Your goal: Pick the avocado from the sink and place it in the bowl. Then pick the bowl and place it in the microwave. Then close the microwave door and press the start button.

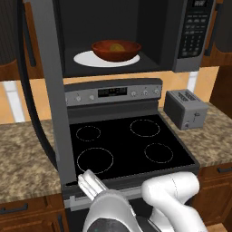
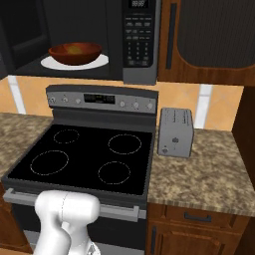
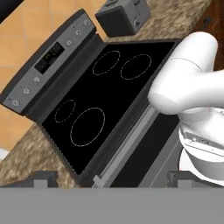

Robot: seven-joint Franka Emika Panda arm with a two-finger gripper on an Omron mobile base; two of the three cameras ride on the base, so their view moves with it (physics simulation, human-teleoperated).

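Bowl (image 1: pixel 116 50) w/ avocado (image 1: pixel 117 46) on microwave (image 1: pixel 190 36) plate (image 1: pixel 86 59), door (image 1: pixel 45 86) open; gripper (image 3: pixel 111 179) empty, fingers apart.

**Bowl sitting inside the open microwave above the stove**

The microwave (image 1: pixel 136 31) is hanging over the stove (image 1: pixel 129 145), with its door (image 1: pixel 52 90) swinging out at the left side. Inside, the bowl (image 1: pixel 116 50) is resting on the turntable plate (image 1: pixel 86 59), and the avocado (image 1: pixel 118 46) is lying in the bowl. The button panel (image 1: pixel 195 34) is sitting at the microwave's right. Below, the stove's control strip (image 1: pixel 113 93) is standing behind the four burners. The toaster (image 1: pixel 186 108) is sitting on the tabletop (image 1: pixel 213 136) just right of the stove, toward the back wall. More tabletop is stretching left of the stove. The robot's arm (image 1: pixel 174 195) is folding low in front of the stove.
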